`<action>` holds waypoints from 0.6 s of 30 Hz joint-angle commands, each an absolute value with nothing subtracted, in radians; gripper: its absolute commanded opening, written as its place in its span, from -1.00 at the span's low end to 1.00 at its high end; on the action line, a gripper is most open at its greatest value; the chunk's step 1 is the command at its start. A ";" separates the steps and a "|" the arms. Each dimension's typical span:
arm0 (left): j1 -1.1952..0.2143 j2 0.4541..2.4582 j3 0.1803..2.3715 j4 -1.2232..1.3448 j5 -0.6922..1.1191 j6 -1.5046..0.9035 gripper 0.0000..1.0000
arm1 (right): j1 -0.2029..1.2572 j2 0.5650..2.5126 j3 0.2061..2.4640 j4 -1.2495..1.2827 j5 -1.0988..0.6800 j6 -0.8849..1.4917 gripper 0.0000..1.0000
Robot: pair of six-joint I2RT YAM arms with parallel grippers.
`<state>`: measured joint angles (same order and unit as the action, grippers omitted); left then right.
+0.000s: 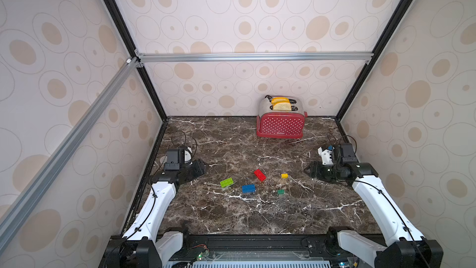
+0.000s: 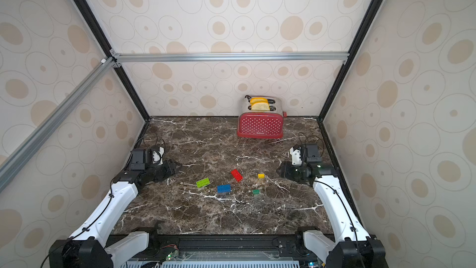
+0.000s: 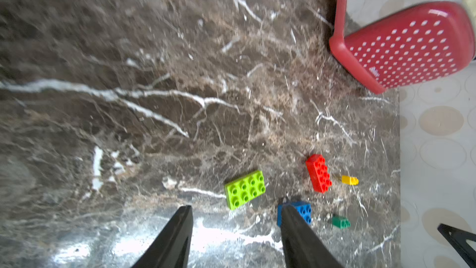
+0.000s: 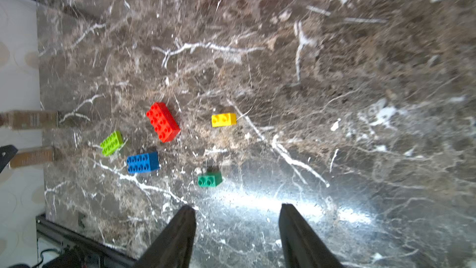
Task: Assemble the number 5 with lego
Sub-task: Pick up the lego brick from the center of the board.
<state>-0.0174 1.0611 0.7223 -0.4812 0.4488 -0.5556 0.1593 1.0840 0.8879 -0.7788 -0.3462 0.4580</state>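
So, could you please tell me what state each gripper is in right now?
Left gripper: open, holding nothing.
Right gripper: open, holding nothing.

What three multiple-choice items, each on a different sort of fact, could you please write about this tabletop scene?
1. Where does the red white-dotted toaster stand on the dark marble table?
A. At the far edge, against the back wall
B. At the near edge, between the arm bases
C. Among the bricks

2. How many small studded plastic bricks lie on the table?
A. Three
B. Seven
C. Five

3. In what state are the bricks?
A. Joined into a digit
B. All separate, lying on the table
C. Two held in the jaws

Answers:
1 A: the toaster stands by the wall, far behind the bricks.
2 C: a red brick, a lime-green brick, a blue brick, a yellow brick and a dark-green brick show.
3 B: bare marble shows between every pair in both top views.
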 commanded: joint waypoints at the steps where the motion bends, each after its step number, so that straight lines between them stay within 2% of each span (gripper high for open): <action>1: -0.034 1.028 0.704 -0.543 0.497 -0.539 0.17 | 0.222 1.096 0.848 -0.813 -0.346 0.486 0.20; 7: -0.060 1.029 0.691 -0.537 0.502 -0.576 0.13 | 0.302 1.217 0.842 -0.726 -0.342 0.579 0.21; 11: -0.064 1.023 0.670 -0.528 0.508 -0.598 0.13 | 0.305 1.296 0.847 -0.649 -0.366 0.637 0.34; 18: -0.068 1.024 0.664 -0.535 0.498 -0.608 0.13 | 0.305 1.471 0.881 -0.549 -0.416 0.700 0.32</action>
